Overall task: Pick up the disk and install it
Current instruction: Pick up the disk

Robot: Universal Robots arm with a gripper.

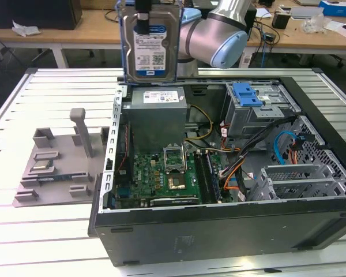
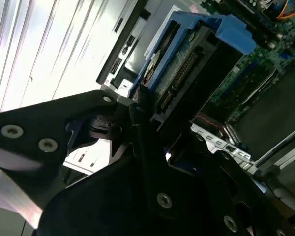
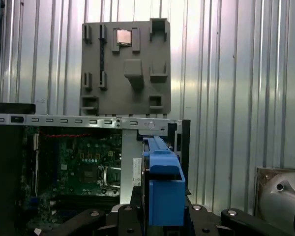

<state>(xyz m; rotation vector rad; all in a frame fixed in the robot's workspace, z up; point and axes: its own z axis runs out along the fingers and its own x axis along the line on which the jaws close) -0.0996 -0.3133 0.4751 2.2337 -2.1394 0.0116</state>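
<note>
While the one black gripper is closed on it, the single disk, a flat silver metal hard drive with a blue-and-white label in a blue plastic carrier, hangs upright in the air over the far side of the one open black tower computer case, above its grey boxy power supply. One grey moulded plastic fixture plate lies beside the case on the slatted metal table. The exterior view gives the disk's labelled face and the one silver-and-blue arm behind it. The first wrist view gives the carrier edge-on (a narrow blue strip between the black fingers) and one small square chip seated in the plate. The second wrist view gives the disk's connector end
</note>
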